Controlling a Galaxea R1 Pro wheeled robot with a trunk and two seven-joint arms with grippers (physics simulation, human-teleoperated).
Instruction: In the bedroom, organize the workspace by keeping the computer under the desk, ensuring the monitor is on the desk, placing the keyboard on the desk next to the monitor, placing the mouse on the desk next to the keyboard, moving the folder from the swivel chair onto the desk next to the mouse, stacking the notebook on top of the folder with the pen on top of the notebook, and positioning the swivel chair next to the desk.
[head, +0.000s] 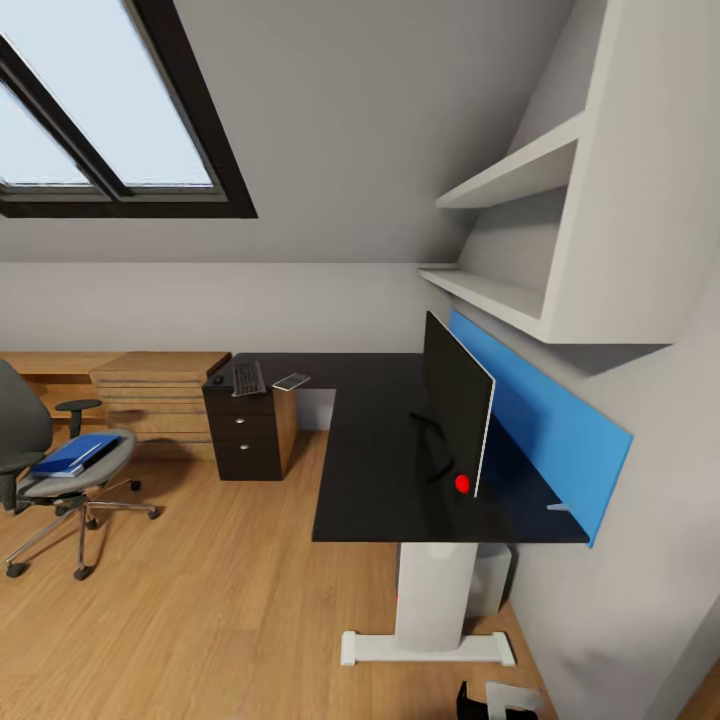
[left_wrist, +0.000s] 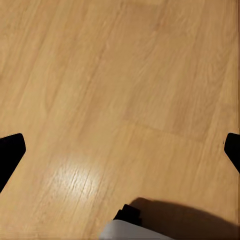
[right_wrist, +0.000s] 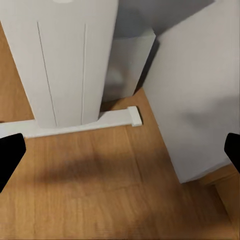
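Folder (head: 75, 452) lies on swivel chair (head: 70, 470) seat, well apart from desk (head: 380, 440); monitor (head: 455, 405) on desk. Keyboard (head: 248, 378), mouse (head: 217, 380) at desk's far end. Left gripper (left_wrist: 120, 150) & right gripper (right_wrist: 120, 150) fingers spread wide, empty. No readable text.

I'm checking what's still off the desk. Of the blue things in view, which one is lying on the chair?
The folder: a flat bright blue rectangle on the swivel chair seat. The other blue thing is the long wall panel behind the monitor.
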